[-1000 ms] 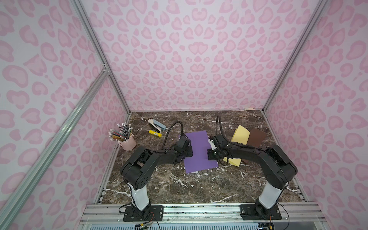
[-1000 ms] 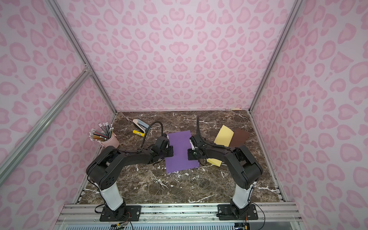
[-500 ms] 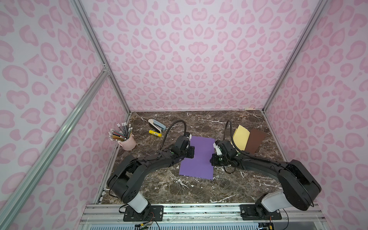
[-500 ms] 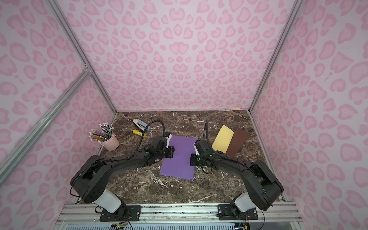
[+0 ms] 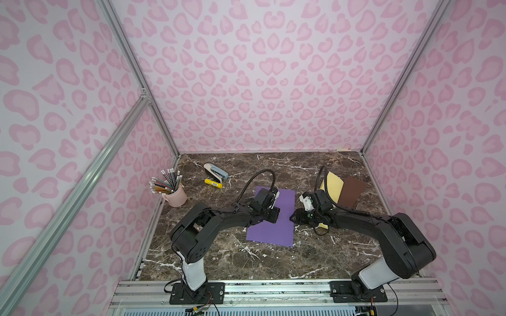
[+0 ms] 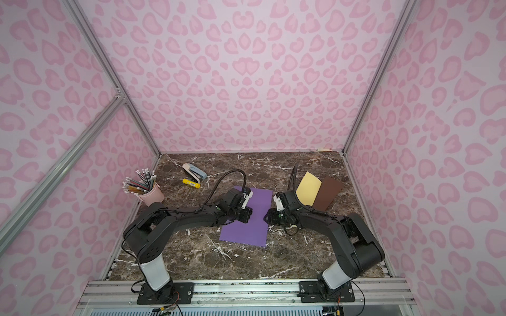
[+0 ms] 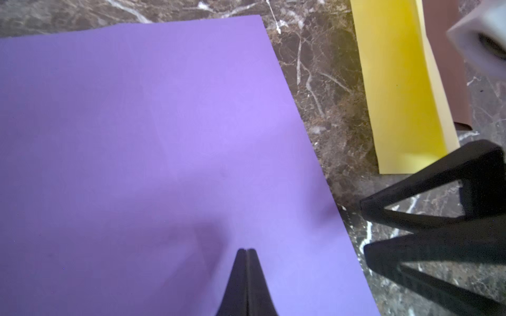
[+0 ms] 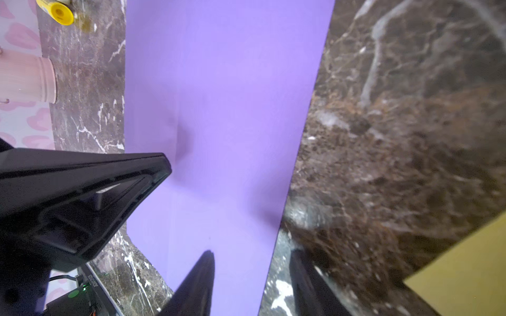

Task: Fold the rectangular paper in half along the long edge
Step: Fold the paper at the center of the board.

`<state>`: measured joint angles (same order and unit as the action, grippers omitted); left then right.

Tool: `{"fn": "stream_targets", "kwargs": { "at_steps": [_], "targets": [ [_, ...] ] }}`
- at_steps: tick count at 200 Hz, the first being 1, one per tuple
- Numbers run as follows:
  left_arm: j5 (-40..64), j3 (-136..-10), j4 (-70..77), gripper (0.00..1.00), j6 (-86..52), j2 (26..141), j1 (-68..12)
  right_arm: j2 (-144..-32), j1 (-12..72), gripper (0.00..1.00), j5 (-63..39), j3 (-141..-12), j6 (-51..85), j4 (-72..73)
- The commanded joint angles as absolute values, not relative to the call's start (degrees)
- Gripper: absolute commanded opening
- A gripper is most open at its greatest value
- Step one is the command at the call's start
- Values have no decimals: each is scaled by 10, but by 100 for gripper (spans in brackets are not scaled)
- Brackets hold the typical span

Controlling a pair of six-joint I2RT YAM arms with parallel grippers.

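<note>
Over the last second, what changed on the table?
The purple paper slid a little toward the robot's base and lies flat. The right hand opened, its fingers straddling the paper's edge. The left hand stayed shut, tip over the paper. Unmoved: yellow sheet, brown sheet, pencil cup, stapler.

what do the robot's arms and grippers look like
The left arm and right arm are matte black, rounded joints, white lowest link. A black cable arcs to each wrist beside a white camera mount. The left gripper and right gripper have tapering triangular black fingers.
</note>
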<state>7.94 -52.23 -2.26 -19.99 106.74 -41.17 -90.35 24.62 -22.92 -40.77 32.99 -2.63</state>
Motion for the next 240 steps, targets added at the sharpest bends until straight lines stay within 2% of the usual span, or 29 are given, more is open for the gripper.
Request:
{"fn": "stream_targets", "kwargs": {
  "at_steps": [1,64,121,143,163,195,210,221,240],
  "targets": [
    [89,-528,-6,4,-203,1082,-413,-925,245,51,-241,-414,331,6],
    [86,-499,3,4,-236,1119,-413,-985,245,52,-290,-414,352,49],
    [86,-476,15,4,-246,1113,-413,-971,245,54,-385,-397,396,174],
    [85,-474,13,4,-246,1111,-413,-966,245,53,-373,-403,405,181],
    [81,-469,14,4,-248,1105,-413,-944,241,49,-351,-400,406,173],
    [83,-463,17,4,-248,1107,-413,-923,222,45,-427,-377,445,246],
    [84,-461,19,4,-250,1111,-413,-912,224,45,-418,-380,440,239],
    [86,-461,22,4,-252,1113,-413,-911,227,41,-393,-389,422,201],
    [88,-462,24,4,-252,1113,-413,-914,227,29,-357,-396,401,152]
  ]
}}
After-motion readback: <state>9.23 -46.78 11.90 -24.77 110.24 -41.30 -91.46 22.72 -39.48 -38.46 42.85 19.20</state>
